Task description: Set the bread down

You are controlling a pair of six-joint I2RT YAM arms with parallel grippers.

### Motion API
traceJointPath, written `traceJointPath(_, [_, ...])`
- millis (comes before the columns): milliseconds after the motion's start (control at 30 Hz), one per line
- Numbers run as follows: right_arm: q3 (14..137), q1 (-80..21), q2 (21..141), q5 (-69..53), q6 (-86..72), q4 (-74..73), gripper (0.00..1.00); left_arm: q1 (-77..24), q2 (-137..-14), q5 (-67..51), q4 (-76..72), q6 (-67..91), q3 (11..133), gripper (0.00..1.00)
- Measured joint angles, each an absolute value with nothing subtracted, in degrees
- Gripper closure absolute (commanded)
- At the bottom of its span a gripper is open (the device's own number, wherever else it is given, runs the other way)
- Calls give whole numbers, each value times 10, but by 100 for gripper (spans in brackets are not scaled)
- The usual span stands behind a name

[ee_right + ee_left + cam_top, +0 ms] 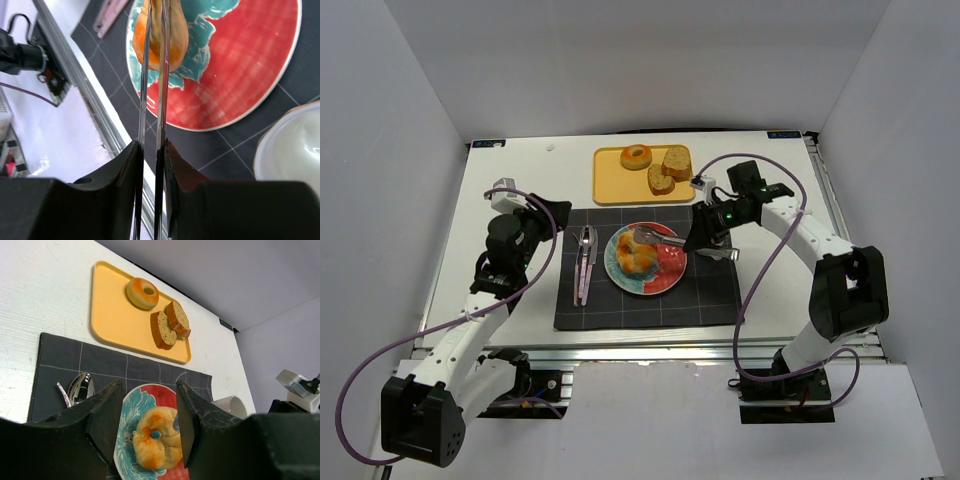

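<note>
The striped bun [635, 261] lies on a red and teal plate [667, 272] on the dark mat; it also shows in the left wrist view [156, 444] and the right wrist view [175, 37]. The ring roll [637, 156] [142, 293] sits on the yellow tray [610, 186]. My right gripper [710, 232] [152, 150] is shut on metal tongs [660, 237] [161, 75] that reach over the bun; their tips are out of its view. My left gripper [558, 214] [147, 420] is open and empty, left of the plate.
Two brown loaf slices [668, 170] [167, 327] lie on the tray beside the ring roll. Cutlery [585, 262] lies on the mat's left side. A white cup [229, 405] [295, 150] lies on the mat just right of the plate.
</note>
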State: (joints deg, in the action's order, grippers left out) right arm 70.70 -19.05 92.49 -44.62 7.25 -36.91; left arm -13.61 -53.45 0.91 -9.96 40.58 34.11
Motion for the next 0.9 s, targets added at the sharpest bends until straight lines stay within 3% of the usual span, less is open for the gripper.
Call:
traceJointPath(100, [707,-193,929,-433,84,-375,67,-136,-535,9,-106,406,341,44])
traceJointPath(400, [713,-193,934,-406,101,-381,53,-136,-535,9,-112,406,341,44])
traceJointPath(900, [784,-193,957,-392,114,-389,50,-136,-532,9,-111,406,341,44])
